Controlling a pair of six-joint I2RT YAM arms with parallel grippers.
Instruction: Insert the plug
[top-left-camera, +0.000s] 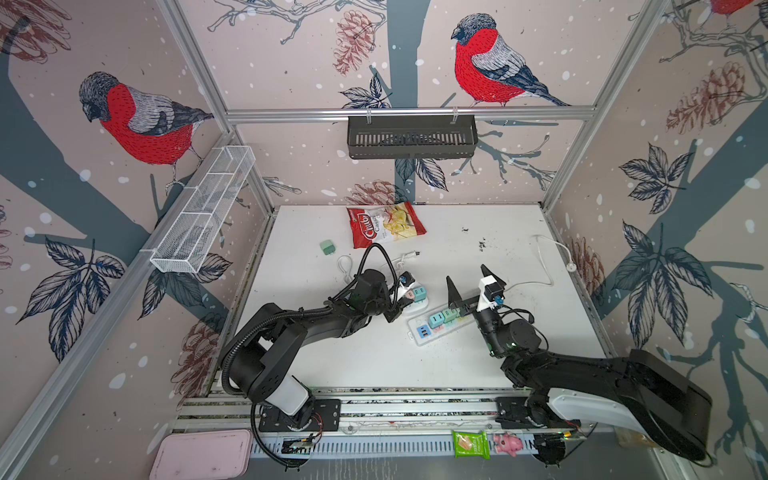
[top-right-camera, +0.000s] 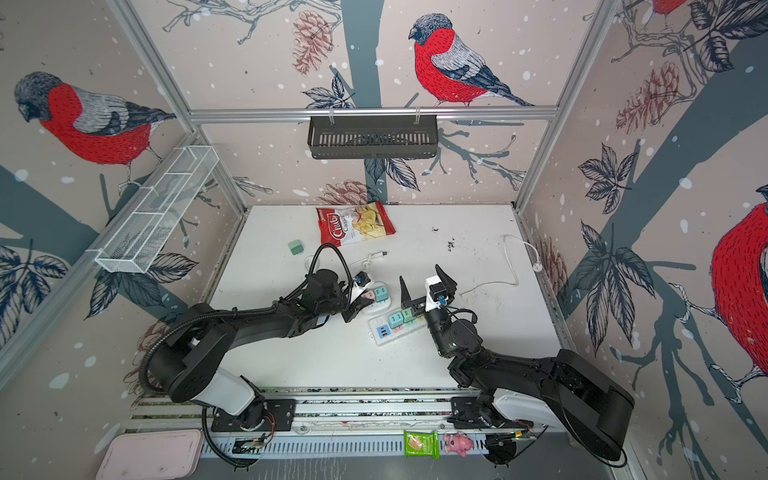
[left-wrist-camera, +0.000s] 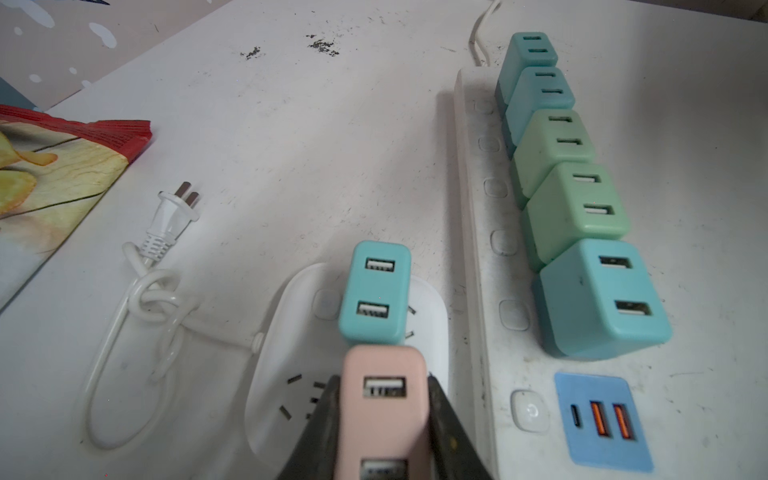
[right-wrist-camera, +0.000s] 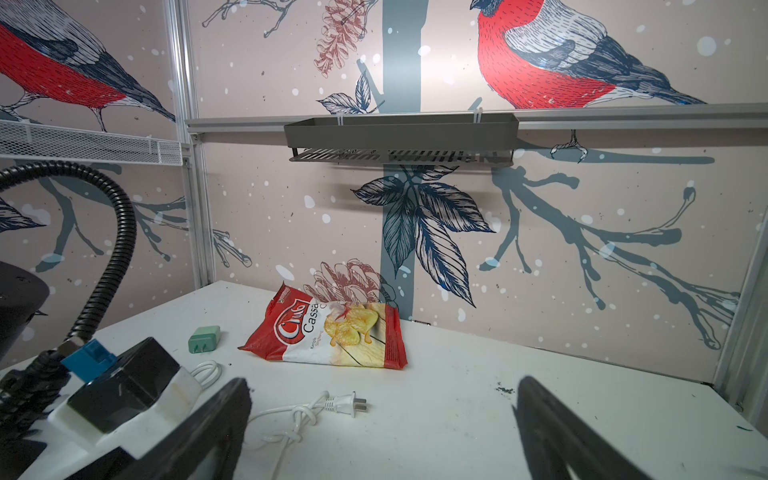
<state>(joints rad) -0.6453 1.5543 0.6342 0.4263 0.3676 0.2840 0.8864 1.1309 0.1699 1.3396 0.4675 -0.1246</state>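
Top views, surface (top-left-camera: 365, 365): white and scuffed; it carries two power strips, one chips bag and eight USB chargers in all.
Left arm (top-left-camera: 316, 324): reaches to the middle of the surface. In the left wrist view the left jaws pinch the pink USB charger plug (left-wrist-camera: 384, 399) by its two sides.
Right arm (top-left-camera: 582, 365): the right jaws stand spread wide over one end of the long power strip, clear of the surface, holding and touching nothing.
Long power strip (left-wrist-camera: 473, 249): white, lying aslant between the arms. It carries five chargers in a row, three teal and two green. A blue panel (left-wrist-camera: 598, 419) with three ports sits at the end nearer the robot's base.
Chips bag (top-left-camera: 386, 224): one, red, lying flat near the back wall.
Oval power strip (left-wrist-camera: 274, 353): white, just beside the long one. One teal charger (left-wrist-camera: 376, 291) is plugged in. The pink plug stands upright just beside it, over the free sockets; whether its prongs are seated cannot be told.
Loose charger (right-wrist-camera: 203, 338): one, green, on its side, prongs showing, well apart from both strips.
Wall plug (left-wrist-camera: 174, 212): one, white, two-pronged, on a knotted cord near the chips bag.
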